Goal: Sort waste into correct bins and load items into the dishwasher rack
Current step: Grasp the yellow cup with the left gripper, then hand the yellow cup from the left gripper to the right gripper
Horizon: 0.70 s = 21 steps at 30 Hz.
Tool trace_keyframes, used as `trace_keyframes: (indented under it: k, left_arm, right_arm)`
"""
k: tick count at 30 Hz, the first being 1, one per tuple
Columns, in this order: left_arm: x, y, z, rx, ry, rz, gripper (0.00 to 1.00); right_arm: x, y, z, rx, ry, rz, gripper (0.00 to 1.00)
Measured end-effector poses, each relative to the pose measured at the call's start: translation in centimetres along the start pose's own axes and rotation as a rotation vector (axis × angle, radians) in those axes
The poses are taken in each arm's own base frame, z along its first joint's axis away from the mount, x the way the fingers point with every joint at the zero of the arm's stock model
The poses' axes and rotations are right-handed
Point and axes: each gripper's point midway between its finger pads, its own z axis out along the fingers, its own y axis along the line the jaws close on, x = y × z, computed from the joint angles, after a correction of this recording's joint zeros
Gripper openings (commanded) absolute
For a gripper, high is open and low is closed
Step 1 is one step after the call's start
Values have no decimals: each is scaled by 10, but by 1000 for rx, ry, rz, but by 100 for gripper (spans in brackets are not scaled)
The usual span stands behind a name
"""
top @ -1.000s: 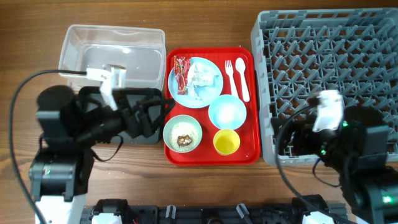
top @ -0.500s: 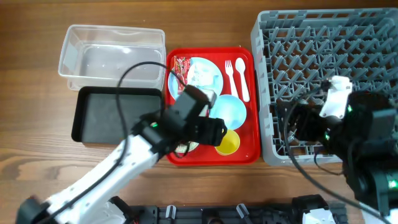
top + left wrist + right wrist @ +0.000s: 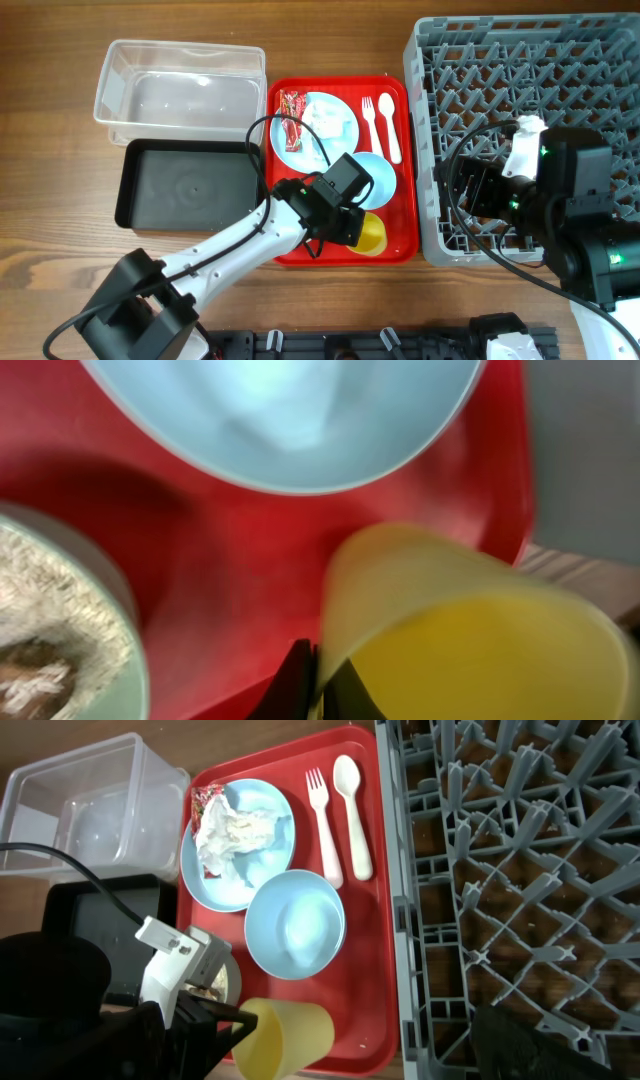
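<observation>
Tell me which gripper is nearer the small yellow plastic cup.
Left. The left gripper holds the yellow cup; the right gripper hangs apart, over the grey lattice rack.

Two bowls (image 3: 296, 925), one plate (image 3: 257, 872), one cup (image 3: 290, 1035), two bins (image 3: 180, 95).

The left jaws have swung across onto the yellow cup (image 3: 285, 1035) (now tipped).

Overhead, two wrists; shared red tray (image 3: 407, 216)
</observation>
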Motion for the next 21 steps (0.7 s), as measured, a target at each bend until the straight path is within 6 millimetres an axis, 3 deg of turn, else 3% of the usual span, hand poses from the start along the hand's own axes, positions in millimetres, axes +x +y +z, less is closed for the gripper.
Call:
trace_keyframes:
  k: [4, 7, 8, 11, 12, 15, 20, 21]
  left_arm:
    - [4, 0, -15, 90, 54, -61, 4]
    - [-42, -13, -81, 368, -77, -133, 4]
    - [-69, -1, -125, 486, -192, -173, 4]
    - [-91, 16, -196, 738, -324, -177, 4]
    - [-90, 16, -208, 812, -322, -163, 4]
    - [-76, 0, -239, 1027, -261, -83, 4]
    - [-66, -14, -255, 1130, -233, 16, 4]
    - [-65, -15, -255, 1136, -230, 20, 4]
  right_arm:
    - [5, 1, 0, -9, 21, -5, 98]
    - [-5, 31, -2, -172, -12, -113, 88]
    - [-8, 46, -5, -254, -25, -159, 88]
    - [-14, 79, -17, -442, -61, -253, 87]
    - [-15, 88, -22, -499, -76, -291, 86]
    - [-8, 131, -43, -739, -100, -458, 87]
    - [0, 173, -43, -915, -86, -586, 87]
    - [2, 179, -42, -939, -82, -600, 83]
